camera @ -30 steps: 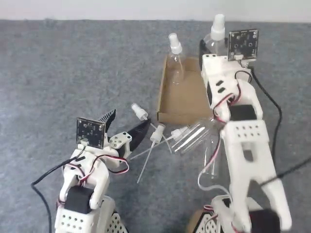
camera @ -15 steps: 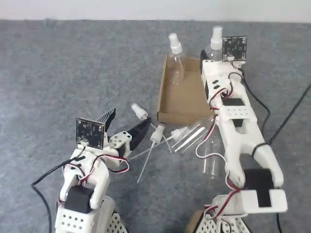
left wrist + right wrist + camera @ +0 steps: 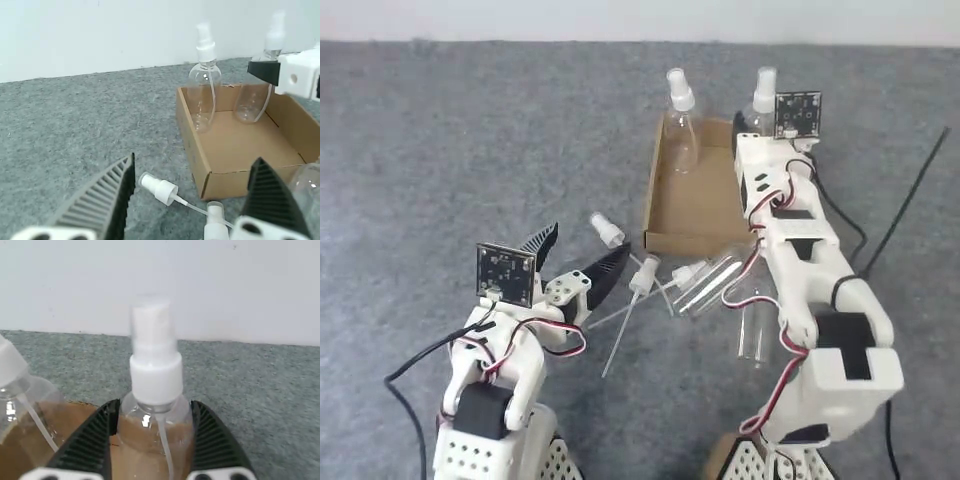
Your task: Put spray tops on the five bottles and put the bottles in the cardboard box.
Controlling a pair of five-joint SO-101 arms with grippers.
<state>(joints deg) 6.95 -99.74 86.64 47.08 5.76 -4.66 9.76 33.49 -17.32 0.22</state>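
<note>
Since a second ago the right arm has stretched out flat over the table and carried its spray bottle [image 3: 763, 90] down to the far right corner of the cardboard box [image 3: 705, 215]; the left arm has not moved.

The right gripper [image 3: 155, 415] pinches this spray bottle at the shoulder, one black finger [image 3: 95, 440] on each side, just under the white spray top. The bottle stands upright, its base low inside the box against the far wall; whether it touches the box floor I cannot tell. The other spray bottle [image 3: 682, 135] stands upright in the box's far left corner, near the held one but apart from it.

The left gripper [image 3: 585, 245] hangs over the grey carpet [image 3: 440, 150] with its jaws spread wide and nothing between them. Just ahead of it lie two loose spray tops [image 3: 607, 229], their thin tubes trailing, near the box's near left corner. A lying bottle [image 3: 715, 280] with a top at its neck rests just before the box's near edge, and an uncapped bottle [image 3: 757, 325] lies beside the right arm.
</note>
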